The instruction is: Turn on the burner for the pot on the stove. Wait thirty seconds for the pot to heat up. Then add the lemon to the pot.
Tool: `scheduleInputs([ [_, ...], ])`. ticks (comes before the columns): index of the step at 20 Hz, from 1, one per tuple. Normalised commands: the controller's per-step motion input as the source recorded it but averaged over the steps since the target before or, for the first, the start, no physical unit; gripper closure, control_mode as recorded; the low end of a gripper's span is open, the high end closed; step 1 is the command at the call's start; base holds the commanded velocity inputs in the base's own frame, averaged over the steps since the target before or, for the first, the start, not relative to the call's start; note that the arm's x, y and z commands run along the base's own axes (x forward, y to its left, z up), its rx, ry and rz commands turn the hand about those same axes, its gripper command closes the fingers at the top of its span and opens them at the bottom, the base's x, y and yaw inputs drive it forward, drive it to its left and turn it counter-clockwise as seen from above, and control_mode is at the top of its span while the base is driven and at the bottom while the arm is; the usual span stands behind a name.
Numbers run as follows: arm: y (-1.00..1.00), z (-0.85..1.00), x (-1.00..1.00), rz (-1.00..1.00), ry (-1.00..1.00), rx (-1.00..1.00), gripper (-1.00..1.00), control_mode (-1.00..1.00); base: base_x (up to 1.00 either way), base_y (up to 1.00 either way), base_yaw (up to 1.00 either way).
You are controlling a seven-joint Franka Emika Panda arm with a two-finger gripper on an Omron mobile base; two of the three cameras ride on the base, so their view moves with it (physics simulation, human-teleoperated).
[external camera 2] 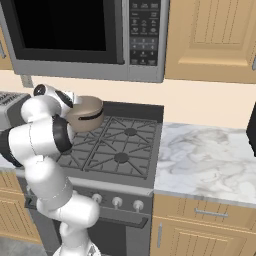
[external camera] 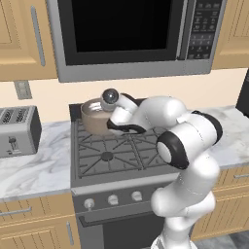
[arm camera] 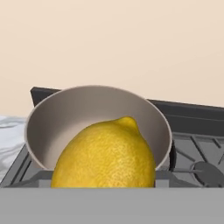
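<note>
The lemon (arm camera: 105, 155) sits large and close in the hand view, low in the middle where the fingertips rise, and they show on either side of it. My gripper (external camera: 114, 122) is shut on the lemon, level with the rim of the pot (external camera: 93, 119) at its near right side. The taupe pot (external camera 2: 86, 114) stands on the rear left of the stove (external camera: 121, 168). Its pale inside (arm camera: 87, 113) holds nothing, and its black handle (arm camera: 172, 154) points to the right. The burner under the pot is hidden. No flame shows.
Silver knobs (external camera: 113, 199) line the stove front. A toaster (external camera: 17, 130) stands on the marble counter to the left. A microwave (external camera: 126, 34) hangs above the stove. More marble counter (external camera 2: 205, 155) lies to the right.
</note>
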Motion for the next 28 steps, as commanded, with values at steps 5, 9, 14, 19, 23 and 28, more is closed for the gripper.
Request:
scheduleInputs([
  [5, 0.00, -0.02, 0.45, 0.00, 0.00, 0.00, 1.00, -1.00, 0.00, 0.00, 0.00],
  [9, 0.00, -0.09, 0.34, 0.00, 0.00, 0.00, 1.00, -1.00, 0.00, 0.00, 0.00],
  [14, 0.00, -0.13, 0.16, 0.00, 0.01, 0.00, 1.00, -1.00, 0.00, 0.00, 0.00],
  [19, 0.00, -0.07, 0.21, 0.00, 0.03, 0.00, 1.00, -1.00, 0.00, 0.00, 0.00],
  [23, 0.00, -0.01, 0.30, 0.00, 0.04, 0.00, 1.00, -1.00, 0.00, 0.00, 0.00],
  [28, 0.00, -0.10, 0.28, 0.00, 0.04, 0.00, 1.00, -1.00, 0.00, 0.00, 0.00],
])
